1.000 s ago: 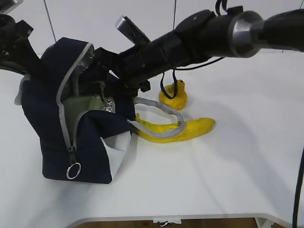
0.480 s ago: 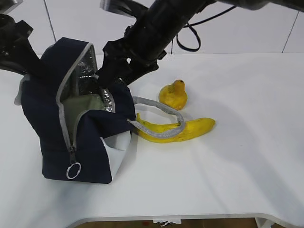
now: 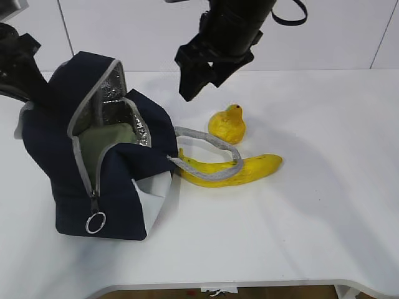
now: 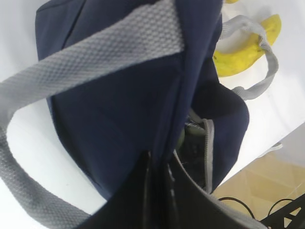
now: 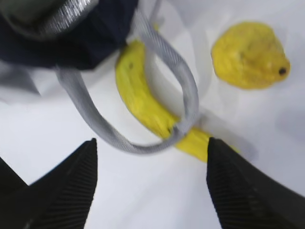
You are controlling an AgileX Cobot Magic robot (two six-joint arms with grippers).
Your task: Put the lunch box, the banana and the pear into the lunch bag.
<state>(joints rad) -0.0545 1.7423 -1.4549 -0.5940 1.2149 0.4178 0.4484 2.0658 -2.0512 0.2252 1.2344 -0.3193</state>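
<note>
The navy lunch bag [image 3: 118, 187] stands open at the left, zipper side toward the camera. The sage-green lid of the lunch box [image 3: 109, 142] shows inside it. The banana [image 3: 249, 169] lies on the table right of the bag, with the bag's grey handle [image 3: 212, 144] draped over it. The pear [image 3: 227, 125] sits just behind the banana. My right gripper [image 3: 192, 84] hangs open and empty above the table, right of the bag's mouth; its wrist view looks down on the banana [image 5: 143, 102] and the pear [image 5: 250, 55]. My left gripper [image 4: 159, 167] is shut on the bag's navy fabric edge [image 4: 190, 71], holding the mouth up.
The white table [image 3: 312, 218] carries only these things. Its front edge runs along the bottom of the exterior view. The left arm [image 3: 15, 59] stands behind the bag at the far left. A second grey handle [image 4: 95, 52] crosses the left wrist view.
My right gripper has drawn out of the bag's mouth and risen up and to the right, open. The lunch box stays inside the bag. The bag's mouth has widened a little.
</note>
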